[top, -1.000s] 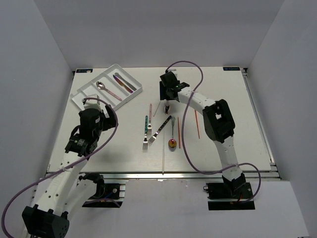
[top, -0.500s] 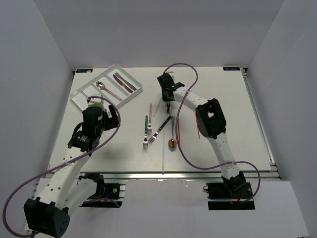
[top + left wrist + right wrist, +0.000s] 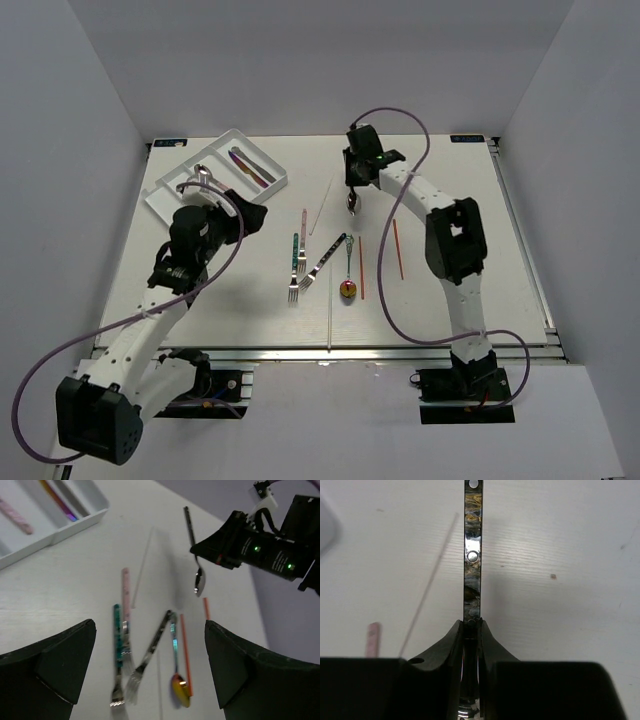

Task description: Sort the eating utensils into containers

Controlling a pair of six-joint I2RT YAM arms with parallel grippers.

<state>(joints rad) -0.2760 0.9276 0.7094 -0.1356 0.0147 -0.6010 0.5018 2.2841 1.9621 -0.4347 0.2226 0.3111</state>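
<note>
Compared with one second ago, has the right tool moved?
Yes. The right tool has moved right and farther back, away from the pink-handled utensil, lifting a dark-handled spoon.

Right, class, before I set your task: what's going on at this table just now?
Two robot arms are sorting cutlery into a white tray. The right gripper is shut on a dark-handled spoon, which seems to hang clear of the table, bowl downward. The left gripper is open and empty, hovering beside the tray. A few pieces already lie in the tray. Three forks, a gold-bowled spoon and red sticks lie unsorted on the table.
</note>
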